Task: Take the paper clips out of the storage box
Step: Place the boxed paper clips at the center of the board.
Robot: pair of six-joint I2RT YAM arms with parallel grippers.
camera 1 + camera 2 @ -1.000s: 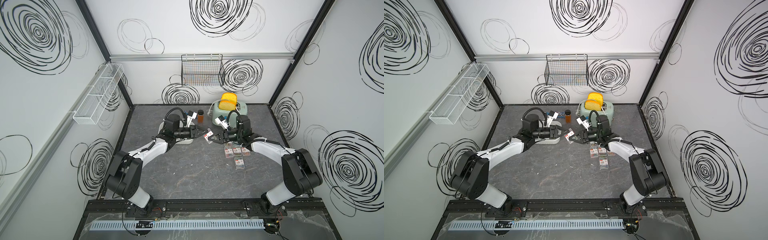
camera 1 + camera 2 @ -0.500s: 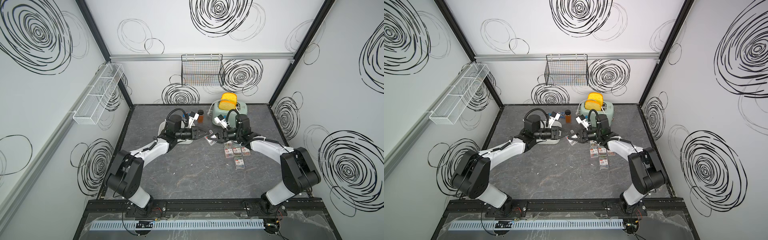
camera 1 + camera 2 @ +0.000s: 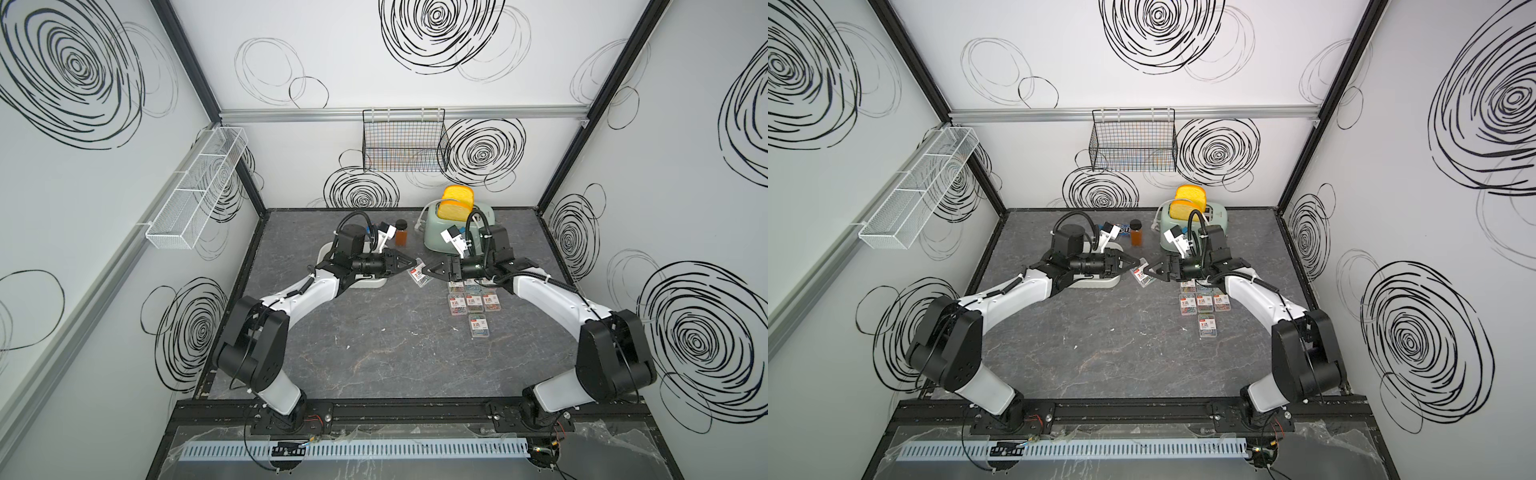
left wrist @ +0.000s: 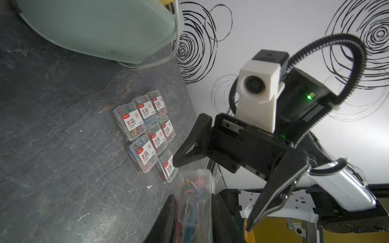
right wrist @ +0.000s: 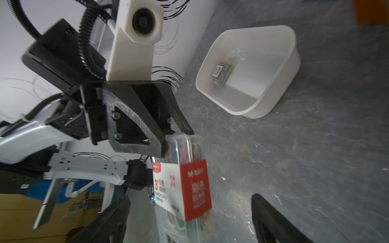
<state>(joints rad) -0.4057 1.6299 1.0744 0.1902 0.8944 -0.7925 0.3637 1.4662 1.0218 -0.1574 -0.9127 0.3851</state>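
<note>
Treat the paper clip case [image 3: 418,277], clamped by one end in the left pincer [image 3: 414,266] above the tabletop [image 3: 374,332] with the right pincer [image 3: 432,271] gaping at its free end, as light, stiff and slick: pinch its flat faces.

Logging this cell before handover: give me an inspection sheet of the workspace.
Surface: dark grey marbled table, few white flecks.
Job's things: seven cases on the table; one case in the box; held case in mid-air.
Clutter: toaster with toast, amber jar, blue packet, all at the back.
Hands: left hand shut on the held case; right hand open, straddling it.
Cables: cord beside the toaster; black hose arched over each wrist.
Surroundings: black basket on back wall, white rack on side wall.
</note>
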